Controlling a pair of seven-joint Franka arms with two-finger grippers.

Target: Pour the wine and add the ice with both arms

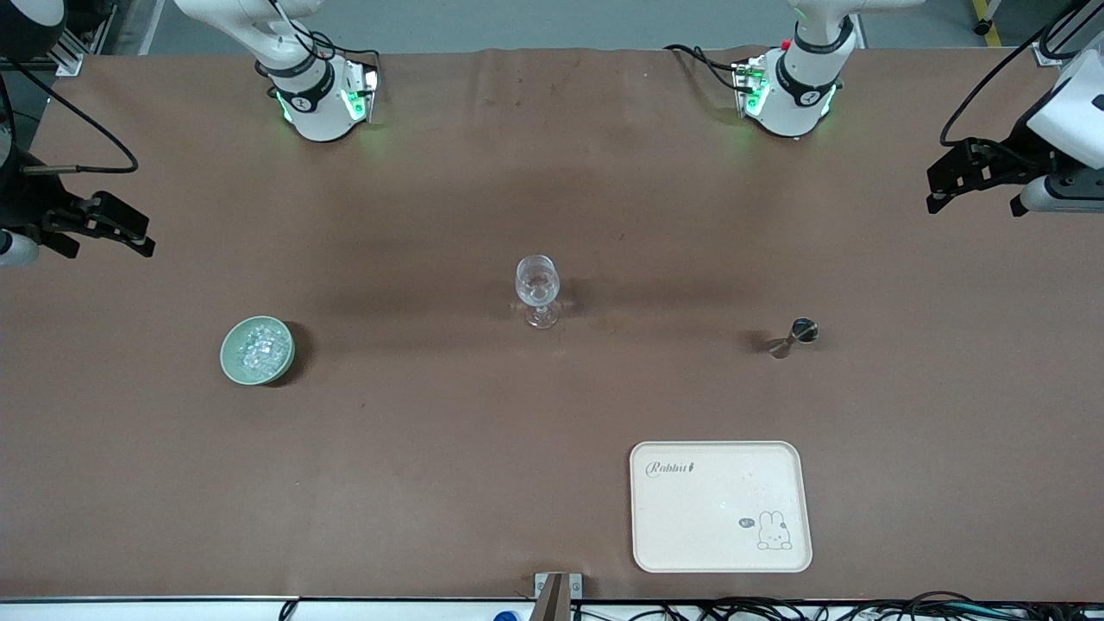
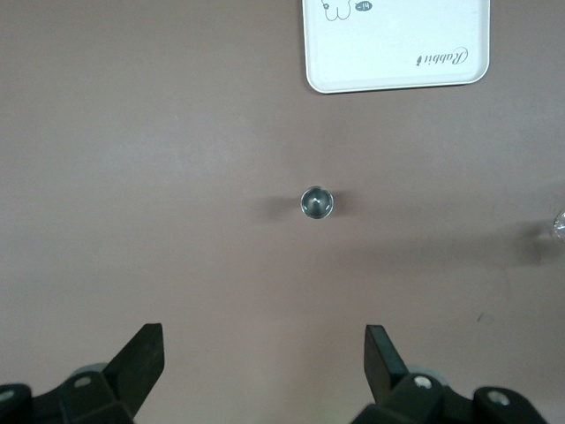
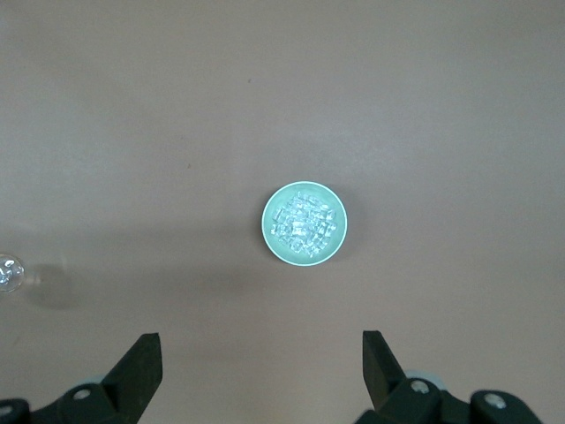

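Nothing looks started yet. The clear stemmed glass (image 1: 537, 291) stands in the middle of the brown worktop (image 1: 431, 448) and looks empty, though I can't be sure. The shiny clear ice (image 1: 258, 346) sits heaped in a round green bowl (image 1: 229, 362) toward the right arm's end. A small metal cup shaped like an hourglass (image 1: 794, 337), maybe holding the wine, stands toward the left arm's end. Nearer the front camera lies a flat cream tray (image 1: 721, 561). The left gripper (image 2: 263, 353) and right gripper (image 3: 261, 355) wait with fingers spread, holding nothing.

Brown table (image 1: 483, 483); grey floor (image 1: 517, 21), perhaps concrete.
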